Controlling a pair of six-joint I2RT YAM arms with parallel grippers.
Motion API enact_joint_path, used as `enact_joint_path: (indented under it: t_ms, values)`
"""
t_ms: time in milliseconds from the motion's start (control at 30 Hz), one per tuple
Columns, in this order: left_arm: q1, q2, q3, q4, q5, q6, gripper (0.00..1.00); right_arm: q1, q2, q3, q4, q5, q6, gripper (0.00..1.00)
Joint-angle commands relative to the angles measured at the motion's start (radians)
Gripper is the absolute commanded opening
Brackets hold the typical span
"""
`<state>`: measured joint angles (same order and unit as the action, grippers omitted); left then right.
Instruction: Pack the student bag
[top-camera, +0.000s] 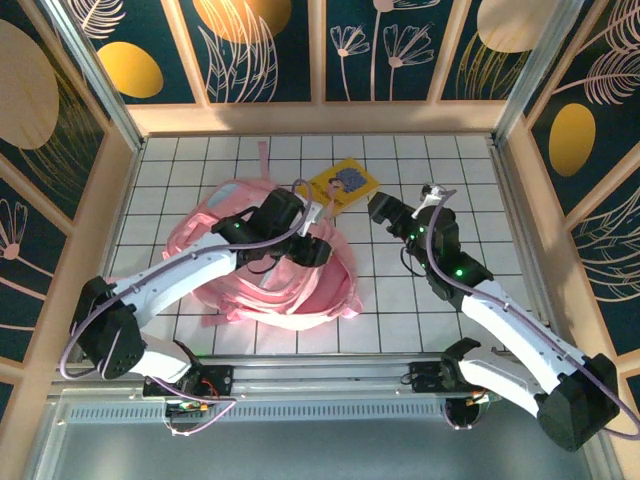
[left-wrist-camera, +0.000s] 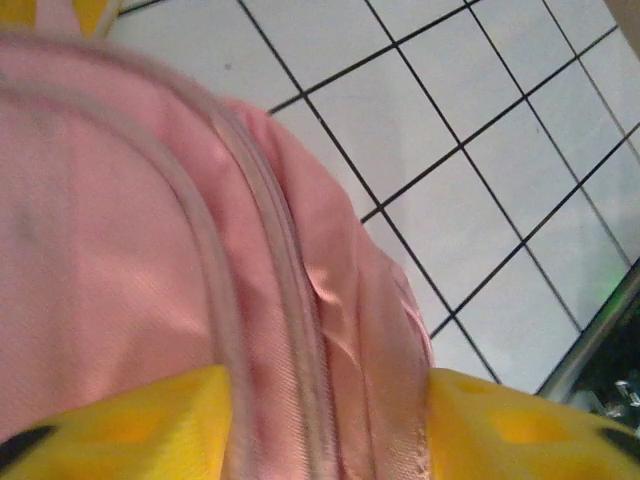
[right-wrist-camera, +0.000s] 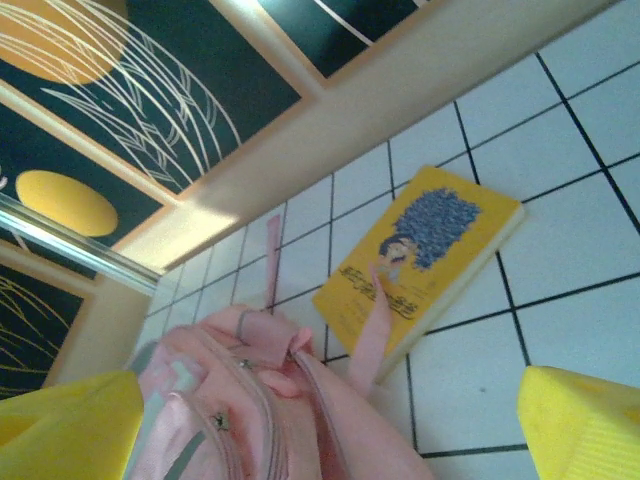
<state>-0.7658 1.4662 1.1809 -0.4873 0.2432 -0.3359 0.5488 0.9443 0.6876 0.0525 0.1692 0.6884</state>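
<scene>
Bag (top-camera: 292, 298) lies centre-left on the table (top-camera: 400, 300); we judge its long axis runs far-left to near-right. Left gripper (top-camera: 312, 243) is right on top of it, fingers (left-wrist-camera: 120, 425) spread astride a zip seam, clamping nothing. Right gripper (top-camera: 380, 208) hangs just right of the bag, spread, empty. Book (top-camera: 342, 183) sits at the bag's far edge, with a strap across it. Left arm is nearer; we'd guess the zip gets opened next.

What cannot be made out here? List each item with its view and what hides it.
Top view: the left arm covers the middle of the student bag.
Left wrist view: the bottom edge cuts off the left gripper; its grip is unclear.
Right wrist view: the title of the yellow book is blurred, partly under a pink strap.
</scene>
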Motion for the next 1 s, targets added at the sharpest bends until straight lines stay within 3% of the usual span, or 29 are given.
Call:
enact_joint_path:
  t_ms: [0,133,400,533,733,967]
  values:
    - [0.037,0.062,0.191,0.042,0.012,0.017,0.72,-0.044,0.012,-0.022,-0.005,-0.066,-0.031,0.97]
    - [0.126,0.290,0.469,0.034,0.053,0.003,0.78,-0.094,0.052,-0.019,0.005,-0.126,-0.039,0.96]
    - [0.269,0.908,1.192,-0.133,-0.105,-0.080,0.81,-0.218,0.086,-0.028,-0.004,-0.247,-0.044,0.97]
    - [0.345,1.014,1.160,0.006,-0.082,-0.182,0.87,-0.279,0.093,-0.062,0.004,-0.320,-0.038,0.96]
    - [0.346,1.145,1.217,0.034,-0.047,-0.208,0.89,-0.334,0.108,-0.104,0.020,-0.373,-0.044,0.97]
    - [0.337,1.175,1.113,0.084,0.034,-0.223,0.89,-0.365,0.170,-0.123,0.077,-0.414,-0.018,0.96]
